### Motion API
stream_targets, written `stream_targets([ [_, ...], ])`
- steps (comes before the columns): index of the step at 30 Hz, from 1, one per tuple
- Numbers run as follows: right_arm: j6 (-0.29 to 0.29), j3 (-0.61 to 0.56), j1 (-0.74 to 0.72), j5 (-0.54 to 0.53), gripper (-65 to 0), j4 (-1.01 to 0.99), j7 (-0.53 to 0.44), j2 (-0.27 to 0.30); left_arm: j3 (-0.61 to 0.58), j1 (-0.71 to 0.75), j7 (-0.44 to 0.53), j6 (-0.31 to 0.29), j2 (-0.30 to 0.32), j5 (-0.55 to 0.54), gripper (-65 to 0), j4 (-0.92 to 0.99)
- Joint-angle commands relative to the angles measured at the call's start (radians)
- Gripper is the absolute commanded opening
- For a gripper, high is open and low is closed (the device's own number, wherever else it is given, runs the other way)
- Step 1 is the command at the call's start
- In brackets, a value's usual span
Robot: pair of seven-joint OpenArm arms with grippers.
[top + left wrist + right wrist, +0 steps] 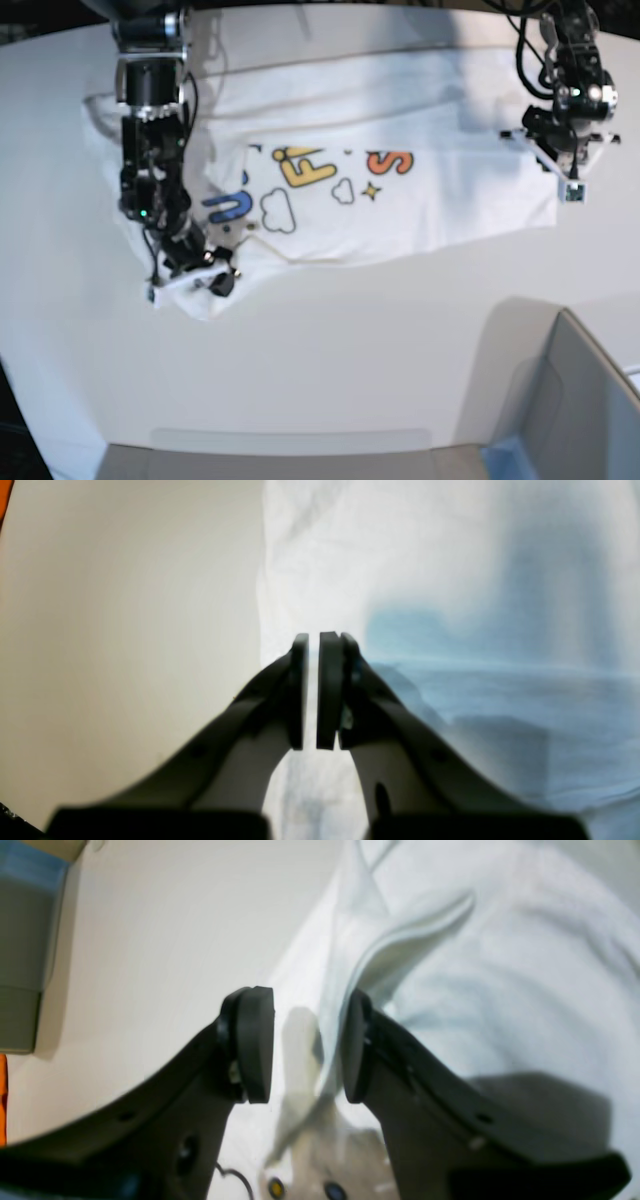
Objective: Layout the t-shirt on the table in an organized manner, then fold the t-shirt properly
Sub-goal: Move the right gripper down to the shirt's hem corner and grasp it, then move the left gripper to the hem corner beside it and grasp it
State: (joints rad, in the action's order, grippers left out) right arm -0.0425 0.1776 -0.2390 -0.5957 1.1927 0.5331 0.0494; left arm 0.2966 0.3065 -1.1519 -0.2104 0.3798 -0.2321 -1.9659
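The t-shirt [400, 190] lies spread across the far half of the surface [350, 360], print side up, w/ blue, yellow and orange letters plus small clouds and a star showing near its middle. Its near hem runs unevenly; the corner by the blue letter is bunched and folded over.

The right end effector [190, 275] sits low at that bunched corner. In the right wrist view its pads [255, 1045] stand apart w/ a fold of the shirt's edge [330, 1040] between them, not pinched — open.

The left end effector [572, 185] is at the opposite side of the shirt, over its edge. In the left wrist view its pads [299, 690] are nearly together, only a thin slit between — closed, nothing visibly caught in it.

A grey box w/ blue corner [575, 400] stands near the shirt-free front of the surface.
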Motion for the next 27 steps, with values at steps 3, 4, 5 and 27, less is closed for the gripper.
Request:
stream_targets([
  [3, 0.013, 0.003, -0.056, -0.007, -42.7, -0.038, -0.031, 0.004, 0.005, -0.011, 0.016, 0.001, 0.012, 0.004, -61.3, -0.014],
  [4, 0.013, 0.001, -0.063, -0.007, -42.7, -0.061, -0.051, 0.005, 0.005, -0.028, 0.016, 0.001, 0.012, 0.004, -61.2, -0.014],
  [5, 0.013, -0.002, -0.064, -0.007, -42.7, -0.081, -0.069, 0.007, 0.006, -0.056, 0.017, 0.001, 0.012, 0.004, -60.6, -0.013],
  [27, 0.013, 0.0, -0.007, -0.011, -42.7, -0.046, -0.08, 0.033, -0.084, -0.398, 0.174, 0.007, 0.115, 0.0, -34.4, 0.508],
])
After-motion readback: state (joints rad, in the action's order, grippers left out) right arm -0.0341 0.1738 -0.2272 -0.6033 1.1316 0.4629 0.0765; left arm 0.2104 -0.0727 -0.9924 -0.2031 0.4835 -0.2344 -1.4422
